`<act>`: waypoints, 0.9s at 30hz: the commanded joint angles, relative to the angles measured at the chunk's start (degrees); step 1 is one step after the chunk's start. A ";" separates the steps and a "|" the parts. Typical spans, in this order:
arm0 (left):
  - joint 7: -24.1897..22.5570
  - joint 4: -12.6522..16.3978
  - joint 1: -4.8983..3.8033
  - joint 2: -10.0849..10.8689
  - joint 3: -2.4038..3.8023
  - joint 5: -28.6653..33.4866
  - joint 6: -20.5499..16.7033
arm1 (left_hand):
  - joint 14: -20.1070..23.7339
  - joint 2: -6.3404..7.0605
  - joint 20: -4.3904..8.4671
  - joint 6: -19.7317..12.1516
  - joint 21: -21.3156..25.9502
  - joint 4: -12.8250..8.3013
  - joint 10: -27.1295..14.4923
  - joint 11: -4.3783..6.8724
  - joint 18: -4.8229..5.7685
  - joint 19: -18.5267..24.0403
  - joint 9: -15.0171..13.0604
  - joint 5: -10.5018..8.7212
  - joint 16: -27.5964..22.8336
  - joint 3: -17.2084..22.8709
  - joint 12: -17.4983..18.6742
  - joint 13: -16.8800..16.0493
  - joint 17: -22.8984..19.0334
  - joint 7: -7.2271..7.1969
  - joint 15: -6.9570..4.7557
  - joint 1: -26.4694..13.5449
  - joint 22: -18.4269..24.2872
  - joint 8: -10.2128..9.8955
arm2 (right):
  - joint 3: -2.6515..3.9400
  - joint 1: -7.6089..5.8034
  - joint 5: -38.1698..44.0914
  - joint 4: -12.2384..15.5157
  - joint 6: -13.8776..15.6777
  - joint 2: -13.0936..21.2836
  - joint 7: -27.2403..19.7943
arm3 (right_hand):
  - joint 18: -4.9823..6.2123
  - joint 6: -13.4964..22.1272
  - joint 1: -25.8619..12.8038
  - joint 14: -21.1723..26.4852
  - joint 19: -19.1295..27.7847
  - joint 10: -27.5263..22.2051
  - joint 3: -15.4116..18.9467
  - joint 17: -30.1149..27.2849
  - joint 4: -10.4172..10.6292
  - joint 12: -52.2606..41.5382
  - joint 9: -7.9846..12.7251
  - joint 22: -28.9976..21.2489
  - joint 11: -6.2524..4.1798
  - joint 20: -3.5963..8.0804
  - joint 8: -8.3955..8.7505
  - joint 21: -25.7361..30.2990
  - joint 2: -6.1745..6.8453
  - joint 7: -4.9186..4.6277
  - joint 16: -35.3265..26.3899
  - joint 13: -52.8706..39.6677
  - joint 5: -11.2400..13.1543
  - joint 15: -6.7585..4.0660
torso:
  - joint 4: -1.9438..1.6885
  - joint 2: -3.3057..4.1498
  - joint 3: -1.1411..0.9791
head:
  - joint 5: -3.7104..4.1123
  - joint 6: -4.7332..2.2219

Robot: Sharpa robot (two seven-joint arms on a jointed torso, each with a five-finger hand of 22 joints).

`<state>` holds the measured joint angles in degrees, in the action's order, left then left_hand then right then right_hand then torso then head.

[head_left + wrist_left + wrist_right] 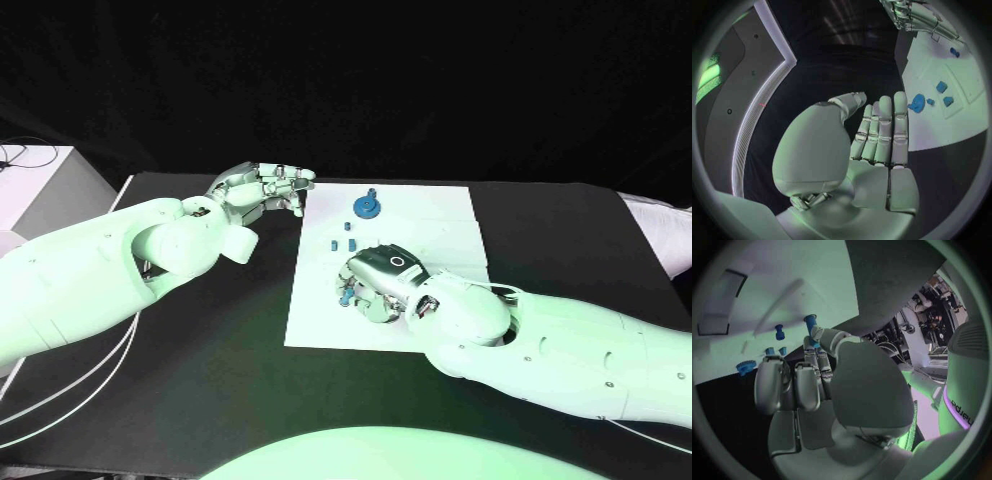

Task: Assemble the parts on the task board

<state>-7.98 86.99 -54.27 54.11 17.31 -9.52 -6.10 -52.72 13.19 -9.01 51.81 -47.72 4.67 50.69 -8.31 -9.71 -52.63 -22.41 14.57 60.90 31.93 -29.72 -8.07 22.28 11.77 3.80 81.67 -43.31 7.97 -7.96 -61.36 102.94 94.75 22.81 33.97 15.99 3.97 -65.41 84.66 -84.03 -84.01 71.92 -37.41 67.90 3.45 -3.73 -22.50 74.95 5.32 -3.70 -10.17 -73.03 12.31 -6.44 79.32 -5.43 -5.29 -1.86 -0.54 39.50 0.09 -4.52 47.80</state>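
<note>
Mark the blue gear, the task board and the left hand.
blue gear (368, 207), head view, on its round face.
task board (433, 205), head view, on a bare part near its far edge.
left hand (267, 187), head view, on the middle of the hand.

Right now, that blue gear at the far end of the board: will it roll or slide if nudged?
The blue gear lies flat on the task board, so probably it slides rather than rolls. It looks small, stiff and likely light. Its teeth may help fingers grip.
</note>
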 commanded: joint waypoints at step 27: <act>-0.19 0.37 -0.02 0.20 0.05 0.19 0.81 | -0.11 -0.29 -0.04 -0.31 0.28 0.43 -0.37 0.07 -0.89 -0.32 0.05 0.38 -0.36 -0.06 -0.11 0.05 0.00 0.15 0.16 -0.08 0.05 -0.37 | -0.70 0.84 0.98 -3.41 -2.97 -1.83 -0.82 | 0.35 10.46 -7.50 -1.09 -1.66 -11.80 6.64 -2.83 0.19 0.05 1.66 1.61 0.47 -1.79 5.54 5.45 3.43 -2.71 -1.34 0.52 -2.35 2.37 | 0.00 -0.04 0.02 | -0.19 0.45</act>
<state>-7.88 87.19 -54.27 54.34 17.32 -9.52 -6.08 -52.72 13.19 -9.01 51.81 -47.72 4.67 50.69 -8.30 -9.71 -52.63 -22.42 14.57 60.90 31.93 -29.72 -8.08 22.28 11.77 3.81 81.67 -43.32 7.97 -8.69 -60.55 103.67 91.45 21.74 32.21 15.79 3.97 -55.16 76.85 -83.93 -84.00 60.94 -31.06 65.23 3.74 -3.85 -20.90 74.93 5.69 -5.17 -4.81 -67.82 15.16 -9.07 78.12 -5.15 -7.83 0.12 -0.53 39.48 0.13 -4.71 48.23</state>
